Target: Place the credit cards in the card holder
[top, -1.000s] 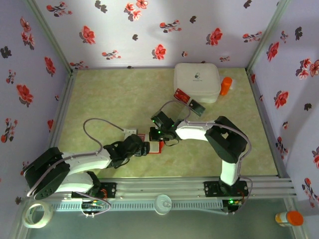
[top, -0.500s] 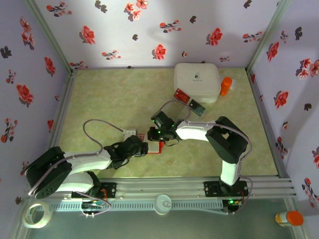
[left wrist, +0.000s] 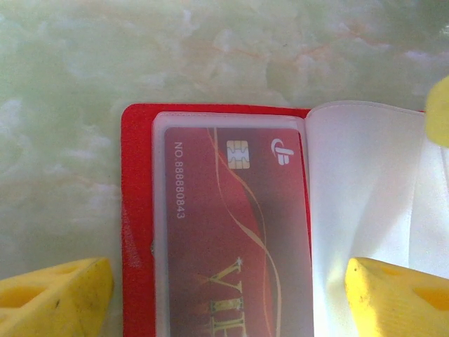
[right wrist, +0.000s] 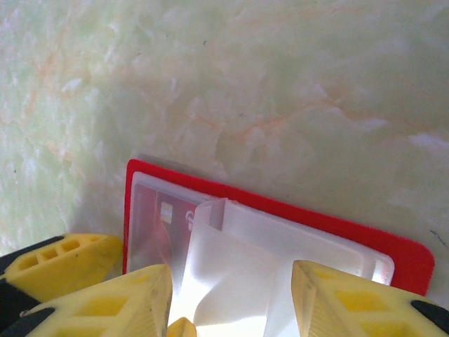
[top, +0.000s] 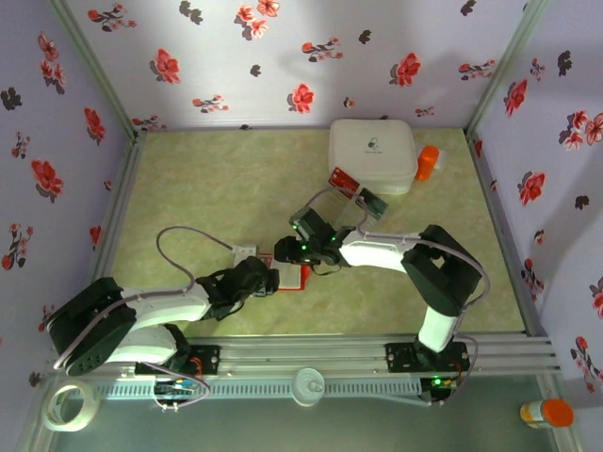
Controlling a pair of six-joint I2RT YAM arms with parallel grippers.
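The card holder [top: 298, 276] lies open on the table, a red wallet [left wrist: 137, 210] with pale pockets. One red credit card [left wrist: 231, 232] sits inside its left pocket. My left gripper [left wrist: 228, 302] is open, its yellow fingers [left wrist: 56, 295] standing either side of that pocket. My right gripper [right wrist: 231, 302] is open over the wallet [right wrist: 316, 221], and a pale pocket leaf [right wrist: 238, 267] bulges up between its fingers. A second red card [top: 344, 180] and a dark card [top: 371, 201] lie by the white box.
A white square box [top: 372, 151] stands at the back right with an orange bottle [top: 428, 162] beside it. A small white block [top: 247, 251] sits left of the wallet. The two grippers [top: 280, 266] crowd together over the wallet.
My right gripper has risen slightly over the wallet, its elbow swinging right. My left gripper barely moved.
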